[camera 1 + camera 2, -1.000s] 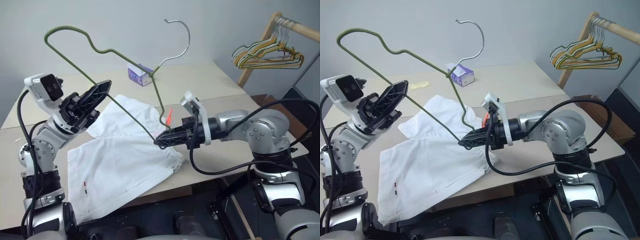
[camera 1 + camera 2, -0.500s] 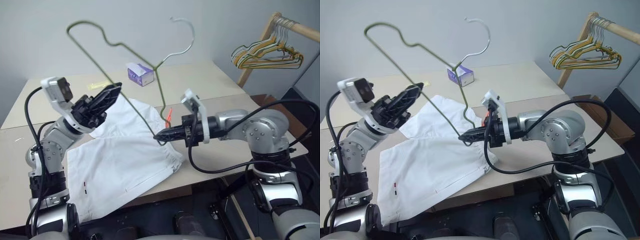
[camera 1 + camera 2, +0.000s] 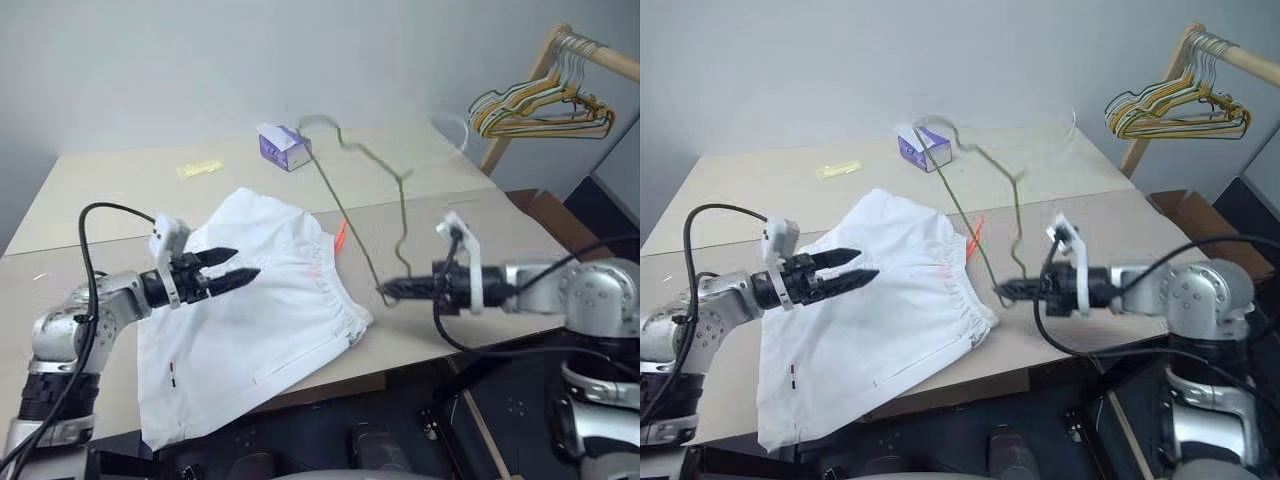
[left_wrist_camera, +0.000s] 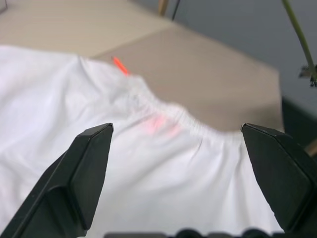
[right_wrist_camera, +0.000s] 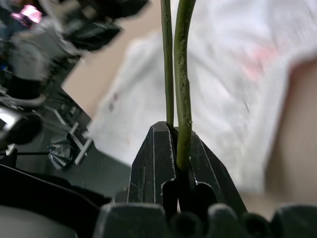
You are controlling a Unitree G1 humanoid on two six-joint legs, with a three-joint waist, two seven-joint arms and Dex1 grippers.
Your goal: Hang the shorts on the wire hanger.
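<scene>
We worked in a bare lab-type test room: plain grey walls, a beige table, a wooden garment rack hung with yellow-green hangers, and a small tissue box.

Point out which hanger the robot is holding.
The lone olive wire hanger, pinched at its corner by the shut right gripper above the table. The yellow and green bunch hangs untouched on the wooden rack.
</scene>
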